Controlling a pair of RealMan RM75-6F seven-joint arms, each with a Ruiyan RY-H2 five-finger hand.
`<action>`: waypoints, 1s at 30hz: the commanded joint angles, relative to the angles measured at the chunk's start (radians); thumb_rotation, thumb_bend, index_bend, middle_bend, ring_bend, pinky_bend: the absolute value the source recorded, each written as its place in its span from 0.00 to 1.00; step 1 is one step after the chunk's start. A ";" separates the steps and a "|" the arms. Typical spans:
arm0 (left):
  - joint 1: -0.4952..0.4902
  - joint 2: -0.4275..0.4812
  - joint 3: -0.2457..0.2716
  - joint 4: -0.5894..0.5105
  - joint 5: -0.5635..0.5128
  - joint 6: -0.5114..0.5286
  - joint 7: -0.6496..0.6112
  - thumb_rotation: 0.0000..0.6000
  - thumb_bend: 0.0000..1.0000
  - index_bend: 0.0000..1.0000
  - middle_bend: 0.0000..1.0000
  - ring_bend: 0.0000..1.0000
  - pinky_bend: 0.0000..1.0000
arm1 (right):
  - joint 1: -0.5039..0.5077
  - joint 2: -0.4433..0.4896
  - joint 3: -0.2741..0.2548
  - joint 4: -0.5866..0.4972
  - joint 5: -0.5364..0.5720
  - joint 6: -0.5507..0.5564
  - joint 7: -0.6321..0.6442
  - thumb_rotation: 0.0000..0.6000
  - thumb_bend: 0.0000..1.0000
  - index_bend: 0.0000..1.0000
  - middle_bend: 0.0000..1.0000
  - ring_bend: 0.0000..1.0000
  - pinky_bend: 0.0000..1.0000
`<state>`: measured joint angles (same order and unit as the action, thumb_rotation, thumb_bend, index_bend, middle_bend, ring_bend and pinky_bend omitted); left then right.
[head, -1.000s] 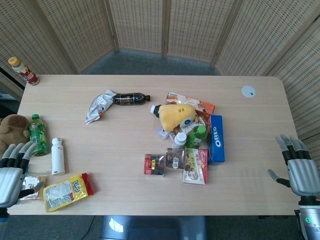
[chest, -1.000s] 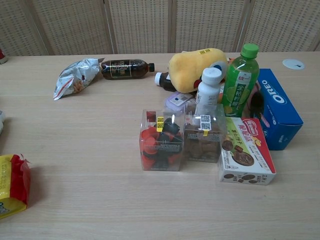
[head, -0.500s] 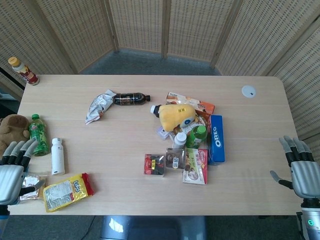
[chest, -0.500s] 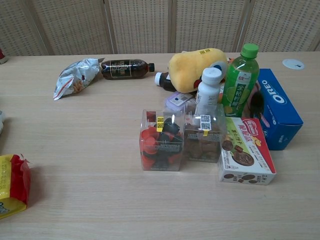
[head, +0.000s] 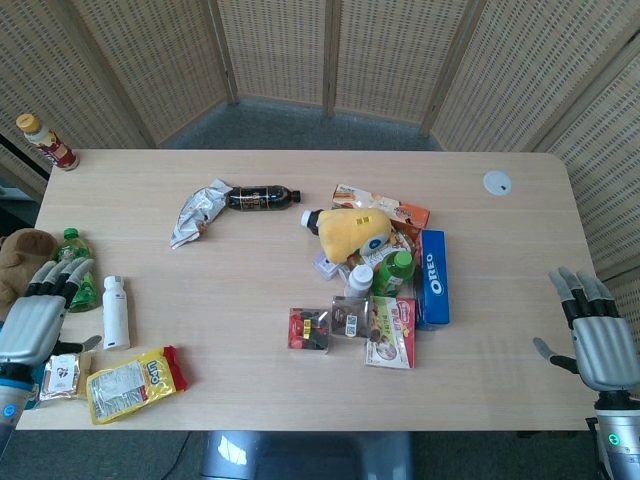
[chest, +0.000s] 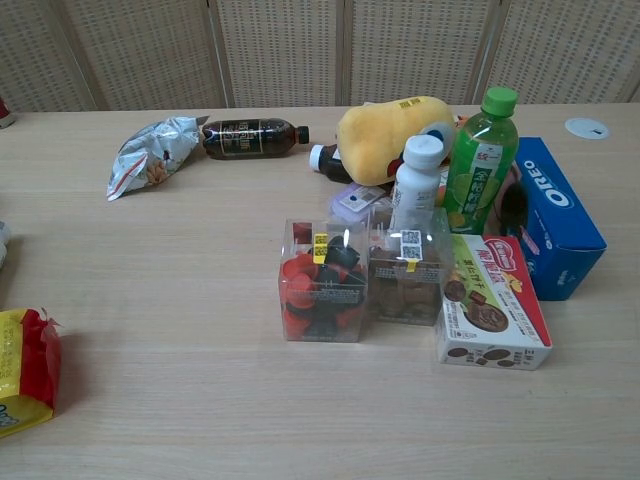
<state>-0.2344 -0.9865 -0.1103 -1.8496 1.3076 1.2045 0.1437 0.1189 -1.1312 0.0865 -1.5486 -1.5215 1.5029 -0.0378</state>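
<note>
I see the wooden table (head: 250, 330) first, with most goods piled a little right of its centre: the yellow plush toy (head: 350, 230) lies on top, and the blue Oreo box (head: 433, 277) sits on the right side of the pile. At the left edge rests the brown plush bear (head: 22, 250), and just beside it, toward the centre, lies the green bottle (head: 74, 268). My left hand (head: 32, 322) hangs over this left edge with fingers stretched and a little apart, holding nothing; its fingertips (head: 62, 277) are at the green bottle, but I cannot tell if they touch it. Near the front left corner lies the yellow snack bag (head: 130, 382), and the white bottle (head: 116, 312) lies just right of my left hand. The small sachet (head: 62, 376) is below that hand, at the table's edge. My right hand (head: 600, 342) is over the right edge, fingers spread, empty, well apart from the Oreo box.
</note>
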 joint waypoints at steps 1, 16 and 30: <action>-0.090 -0.017 -0.052 0.074 -0.078 -0.109 -0.045 1.00 0.06 0.00 0.00 0.00 0.00 | -0.003 0.004 -0.001 -0.007 0.003 0.001 -0.006 0.98 0.20 0.00 0.00 0.00 0.00; -0.331 -0.223 -0.105 0.357 -0.242 -0.392 -0.063 1.00 0.06 0.00 0.00 0.00 0.00 | -0.028 0.031 0.004 -0.037 0.026 0.022 -0.031 0.98 0.20 0.00 0.00 0.00 0.00; -0.497 -0.447 -0.122 0.656 -0.348 -0.575 -0.096 0.99 0.06 0.00 0.00 0.00 0.00 | -0.060 0.058 0.017 -0.047 0.077 0.038 -0.035 0.98 0.20 0.00 0.00 0.00 0.00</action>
<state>-0.7071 -1.4040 -0.2287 -1.2277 0.9750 0.6560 0.0563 0.0600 -1.0739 0.1024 -1.5945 -1.4454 1.5403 -0.0732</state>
